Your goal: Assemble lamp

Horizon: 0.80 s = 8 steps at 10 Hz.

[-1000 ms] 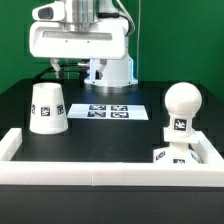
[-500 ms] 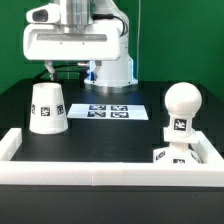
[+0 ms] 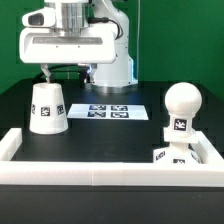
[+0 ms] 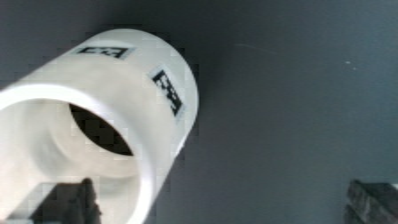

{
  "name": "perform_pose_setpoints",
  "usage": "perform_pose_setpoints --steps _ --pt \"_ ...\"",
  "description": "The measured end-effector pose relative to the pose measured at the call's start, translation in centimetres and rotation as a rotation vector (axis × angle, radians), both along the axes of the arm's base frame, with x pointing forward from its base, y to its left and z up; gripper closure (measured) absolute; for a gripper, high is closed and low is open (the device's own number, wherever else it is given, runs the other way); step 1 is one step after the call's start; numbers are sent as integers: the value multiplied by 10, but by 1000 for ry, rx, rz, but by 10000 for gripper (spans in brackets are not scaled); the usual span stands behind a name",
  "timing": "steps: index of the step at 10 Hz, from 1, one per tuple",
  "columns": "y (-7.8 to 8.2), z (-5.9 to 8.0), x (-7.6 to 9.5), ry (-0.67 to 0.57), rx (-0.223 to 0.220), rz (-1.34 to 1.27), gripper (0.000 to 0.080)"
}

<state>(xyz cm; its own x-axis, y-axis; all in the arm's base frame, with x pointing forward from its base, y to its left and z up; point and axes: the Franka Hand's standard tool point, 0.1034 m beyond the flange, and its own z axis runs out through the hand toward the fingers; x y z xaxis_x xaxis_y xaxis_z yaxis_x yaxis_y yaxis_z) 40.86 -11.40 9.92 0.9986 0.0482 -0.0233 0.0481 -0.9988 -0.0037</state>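
Note:
The tapered white shade (image 3: 47, 107) stands upright on the black table at the exterior view's left, narrow end up. The wrist view looks down on the shade (image 4: 107, 110) and into its open top. My gripper (image 3: 66, 72) hangs open and empty above and just behind the shade, not touching it. In the wrist view the gripper (image 4: 222, 203) has one dark finger (image 4: 71, 200) over the shade's rim and the other well off to the side. The ball bulb (image 3: 182, 105) stands upright at the exterior view's right. The tagged base (image 3: 170, 155) sits below it, in the rail's corner.
A long white border rail (image 3: 100, 166) runs along the front and both sides of the table. The marker board (image 3: 110, 111) lies flat at the table's middle, between shade and bulb. The robot's white body (image 3: 110, 68) stands behind it.
The gripper has shifted toward the exterior view's left and slightly lower, closer over the shade. The shade, bulb and base have not moved.

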Motion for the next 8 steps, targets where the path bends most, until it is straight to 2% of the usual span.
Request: perform_pose_setpoints --steps 8 --pt "-7 -24 -14 51 3 25 101"
